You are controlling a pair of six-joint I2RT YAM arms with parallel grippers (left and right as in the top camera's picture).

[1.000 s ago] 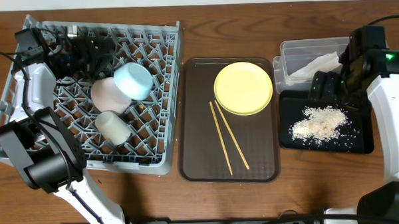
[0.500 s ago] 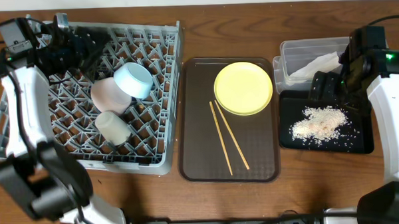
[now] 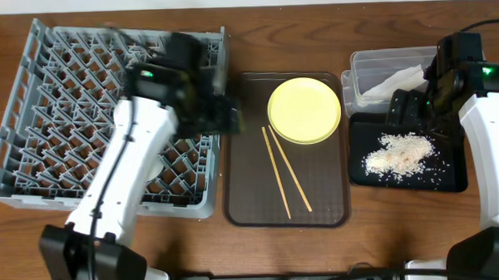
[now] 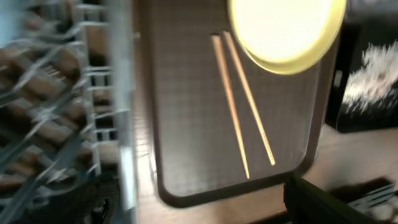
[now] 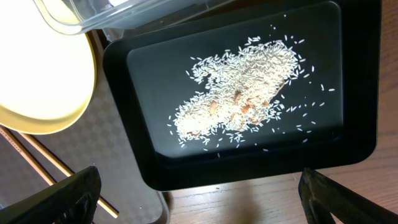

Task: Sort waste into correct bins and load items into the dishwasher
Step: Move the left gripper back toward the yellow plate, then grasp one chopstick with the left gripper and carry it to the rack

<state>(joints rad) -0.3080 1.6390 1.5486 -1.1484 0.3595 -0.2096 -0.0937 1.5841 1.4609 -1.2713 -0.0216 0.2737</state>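
**A:** Where are the left fingers (image 3: 224,118)?

**B:** Over the right-hand edge of the dish rack (image 3: 57,105), just beside the brown tray (image 3: 251,190). From overhead they are a blur. The left wrist view shows two dark fingers at the bottom corners, spread wide with nothing between them.

**A:** And the arm behind them?

**B:** It lies slantwise across the rack and covers much of the middle. I cannot tell what sits under it.

**A:** What is on the brown tray?

**B:** The yellow plate (image 3: 304,111) lies flat in the far right corner. The chopsticks (image 3: 276,173) lie side by side on the tray floor. Their far ends are just beside the plate's rim, and they fan apart a little toward the near edge.

**A:** And the right side?

**B:** The right fingers (image 3: 402,110) hover above the far left part of the black tray (image 3: 450,170), close to where it meets the clear tub (image 3: 365,69). In the right wrist view they are parted wide and hold nothing.

**A:** Where is the waste?

**B:** The rice (image 3: 398,154) lies in a loose heap in the middle of the black tray, with stray grains scattered around it. The crumpled napkin (image 3: 393,83) is inside the clear tub.

**A:** How do the two bins stand?

**B:** The tub is just behind the black tray, and both rest on the desk (image 3: 402,226) to the right of the brown tray.
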